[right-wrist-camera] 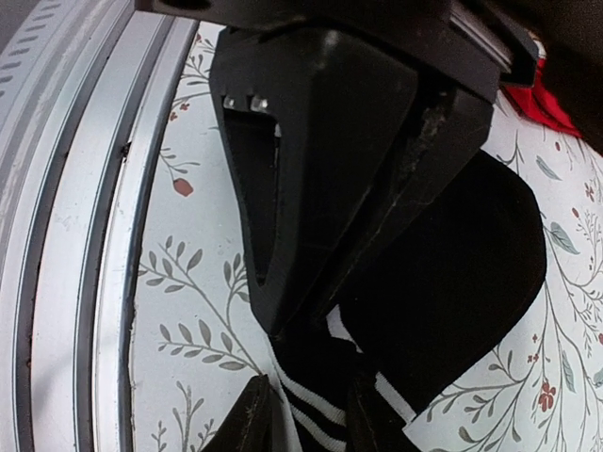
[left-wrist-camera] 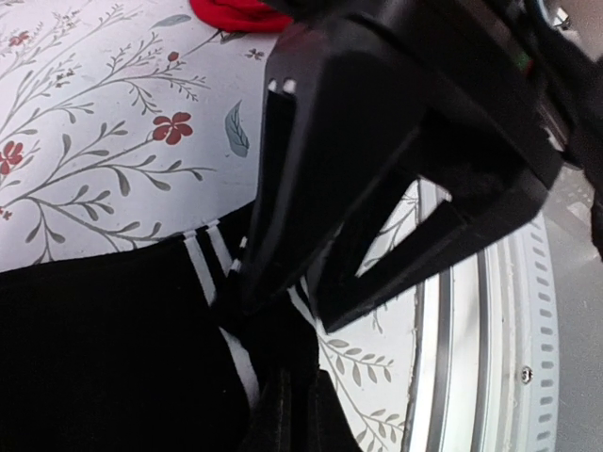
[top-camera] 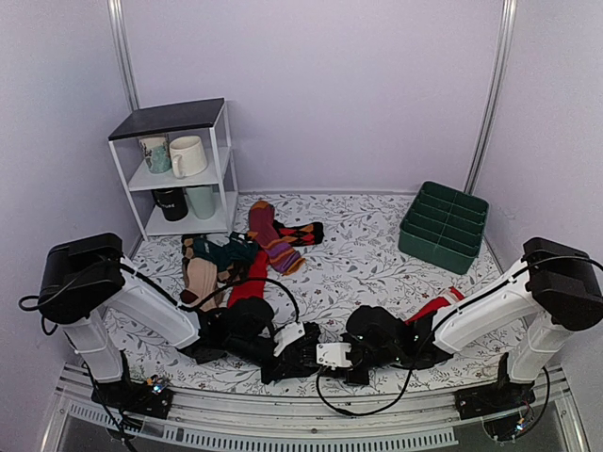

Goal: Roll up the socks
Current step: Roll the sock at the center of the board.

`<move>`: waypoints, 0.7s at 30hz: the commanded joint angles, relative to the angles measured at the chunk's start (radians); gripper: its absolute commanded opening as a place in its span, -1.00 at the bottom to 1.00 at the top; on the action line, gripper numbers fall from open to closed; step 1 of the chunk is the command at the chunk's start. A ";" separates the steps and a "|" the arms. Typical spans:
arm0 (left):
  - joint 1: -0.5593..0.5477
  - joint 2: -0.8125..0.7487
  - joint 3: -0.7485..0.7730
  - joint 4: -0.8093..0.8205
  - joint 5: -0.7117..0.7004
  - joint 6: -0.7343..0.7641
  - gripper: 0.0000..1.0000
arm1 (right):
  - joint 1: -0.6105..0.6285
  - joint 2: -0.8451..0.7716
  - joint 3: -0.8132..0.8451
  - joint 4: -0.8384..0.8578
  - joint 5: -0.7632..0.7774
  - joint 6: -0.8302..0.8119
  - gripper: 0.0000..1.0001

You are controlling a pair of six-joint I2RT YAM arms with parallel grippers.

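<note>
The black socks with thin white cuff stripes lie flat at the table's front edge; their body shows in the left wrist view (left-wrist-camera: 104, 348) and the right wrist view (right-wrist-camera: 452, 282). My left gripper (left-wrist-camera: 297, 414) is shut on the black cuff fabric. My right gripper (right-wrist-camera: 311, 414) is closing on the striped cuff, which fills the gap between its fingertips (right-wrist-camera: 250, 424). The two grippers face each other tip to tip. In the top view the left gripper (top-camera: 306, 358) and right gripper (top-camera: 322, 363) meet at front centre and hide most of the socks.
A red sock (top-camera: 251, 279) and a sock pile (top-camera: 212, 262) lie behind the left arm, with a purple-and-orange striped sock (top-camera: 273, 240) farther back. A green bin (top-camera: 445, 226) stands at the back right and a mug shelf (top-camera: 179, 165) at the back left. The metal front rail (left-wrist-camera: 471, 330) is close.
</note>
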 commanded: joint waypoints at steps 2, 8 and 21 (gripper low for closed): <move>-0.007 0.059 -0.038 -0.191 0.002 0.007 -1.00 | -0.002 0.031 0.013 -0.040 -0.047 0.060 -0.70; -0.007 0.039 -0.032 -0.207 -0.048 0.014 -1.00 | -0.002 0.049 0.037 -0.154 -0.121 0.197 -1.00; -0.055 -0.431 -0.216 -0.086 -0.556 0.062 -0.53 | -0.053 0.102 -0.025 -0.149 -0.328 0.539 -1.00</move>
